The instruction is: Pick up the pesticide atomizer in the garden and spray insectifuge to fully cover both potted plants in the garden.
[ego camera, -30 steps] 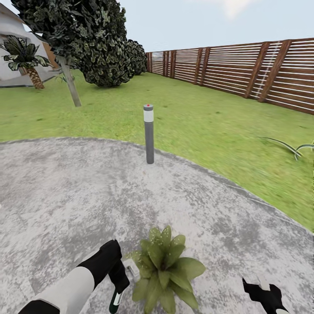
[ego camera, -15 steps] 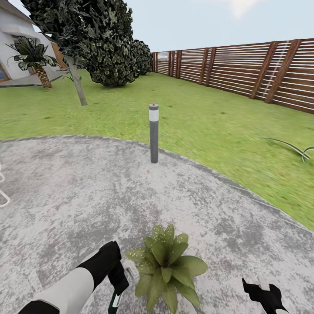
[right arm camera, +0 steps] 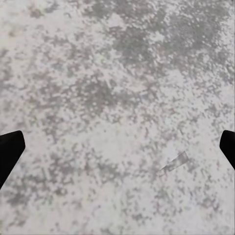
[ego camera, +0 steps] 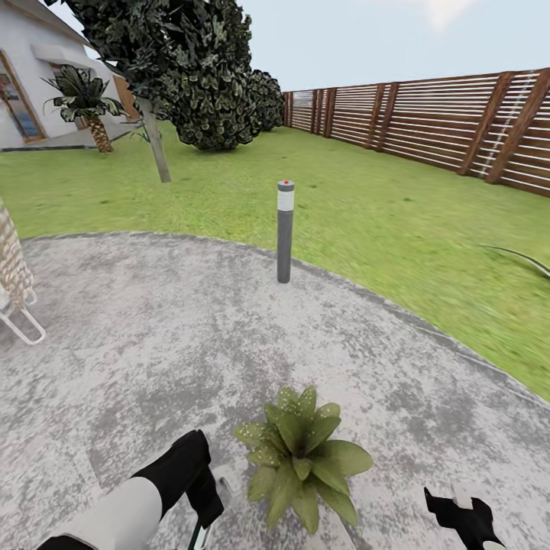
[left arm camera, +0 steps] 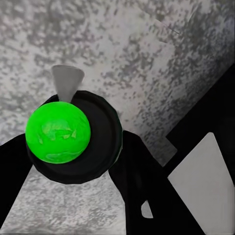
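Bottle [left arm camera: 73, 139] clamped in your left gripper [left arm camera: 68, 161]; right gripper [right arm camera: 117, 147] spread, empty.
Near plant [ego camera: 304, 454] shows white specks; second plant remains.

The head camera looks forward and down over the stone patio [ego camera: 153, 336] toward the fence [ego camera: 428, 122] at 1 o'clock, while both wrist cameras hang close above that same patio [right arm camera: 117, 98], facing straight down at it.

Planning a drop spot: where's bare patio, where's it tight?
Bare stone patio lies between the grey post and the potted plant, also right of the plant. Tight beside the plant's leaves, where the left gripper holds the atomizer.
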Robot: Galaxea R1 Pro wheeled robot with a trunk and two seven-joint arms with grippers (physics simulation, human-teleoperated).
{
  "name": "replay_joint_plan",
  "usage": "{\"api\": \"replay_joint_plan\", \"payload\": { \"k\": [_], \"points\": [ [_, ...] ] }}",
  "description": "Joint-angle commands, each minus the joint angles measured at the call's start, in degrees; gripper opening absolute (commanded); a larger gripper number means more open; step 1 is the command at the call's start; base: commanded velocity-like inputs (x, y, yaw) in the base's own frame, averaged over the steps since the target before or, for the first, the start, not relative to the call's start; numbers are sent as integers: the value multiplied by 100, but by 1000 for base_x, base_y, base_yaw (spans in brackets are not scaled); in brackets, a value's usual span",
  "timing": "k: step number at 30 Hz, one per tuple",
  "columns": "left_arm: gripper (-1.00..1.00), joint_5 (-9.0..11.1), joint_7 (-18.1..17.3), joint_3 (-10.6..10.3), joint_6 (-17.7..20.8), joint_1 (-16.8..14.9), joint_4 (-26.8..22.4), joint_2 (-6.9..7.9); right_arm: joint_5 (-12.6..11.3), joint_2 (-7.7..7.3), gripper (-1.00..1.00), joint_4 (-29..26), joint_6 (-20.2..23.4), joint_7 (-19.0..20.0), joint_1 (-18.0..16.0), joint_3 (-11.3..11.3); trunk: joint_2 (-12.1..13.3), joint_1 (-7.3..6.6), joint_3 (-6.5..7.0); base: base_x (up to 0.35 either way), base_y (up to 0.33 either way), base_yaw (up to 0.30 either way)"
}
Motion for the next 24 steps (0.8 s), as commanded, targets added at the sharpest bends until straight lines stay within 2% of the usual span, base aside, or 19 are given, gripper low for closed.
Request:
{"api": "replay_joint_plan", "payload": {
  "k": [1, 6, 11, 19, 24],
  "points": [
    [-100, -40, -42, -5, 23, 4, -7, 4, 15, -1, 100, 1, -23, 47, -4, -49, -2, -1, -5, 0, 0, 65],
    [-100, -40, 112, 6, 23, 37, -5, 36, 18, -23, 100, 1, -24, 47, -4, -49, -2, -1, -5, 0, 0, 11],
    [-100, -40, 275, 15, 23, 87, -25, 127, 24, -25, 100, 1, -24, 55, 3, -49, -2, -1, -5, 0, 0, 0],
    [-100, -22, 413, 43, 38, 92, -100, 110, 16, -16, 100, 1, -24, 51, 2, -49, -2, -1, -5, 0, -70, 0],
    [-100, -5, 415, 394, 26, 92, -114, 115, 15, -9, 100, 1, -24, 47, 0, -49, -2, -1, -5, 0, -37, 56]
  ]
}}
